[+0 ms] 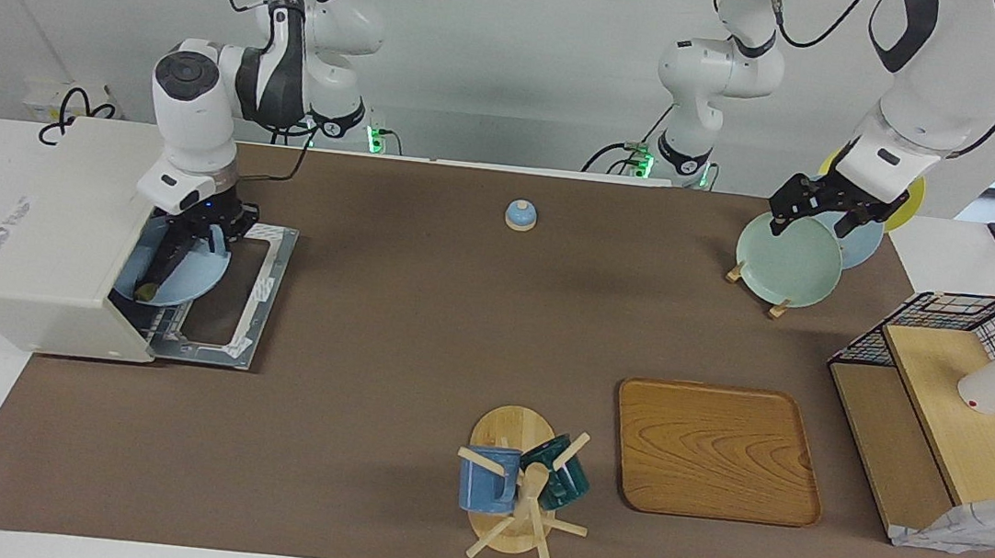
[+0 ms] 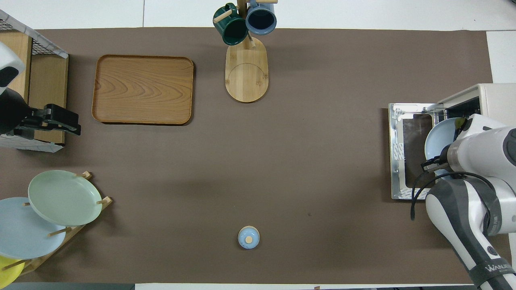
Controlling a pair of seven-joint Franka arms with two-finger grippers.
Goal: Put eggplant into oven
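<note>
Standing at the right arm's end of the table, the cream-white oven (image 1: 56,251) has its drop-down door (image 1: 223,296) lying open and flat on the brown mat (image 1: 420,308). Just inside the mouth sits a pale blue plate (image 1: 183,278), partly out over the door hinge, and the eggplant (image 1: 158,266) rests on it. Its long axis runs from the robots' side outward, with the greenish stem end at the tip farther from the robots and the dark body leading back up under the right gripper (image 1: 192,240). That gripper hangs directly over the near end of the eggplant, at the oven opening; its fingers reach down on either side of the dark body, but whether they pinch it or stand clear I cannot tell, since the wrist covers them in the overhead view and the eggplant merges with them in the facing one. From above a broad part of the plate and a sliver of the stem end show past the arm. The left gripper (image 1: 824,207) waits beyond the rack of plates (image 1: 786,259) at the left arm's end, its jaws spread apart and gripping nothing. Midway along the mat's edge nearest the robots lies a small blue lid (image 1: 520,215).
</note>
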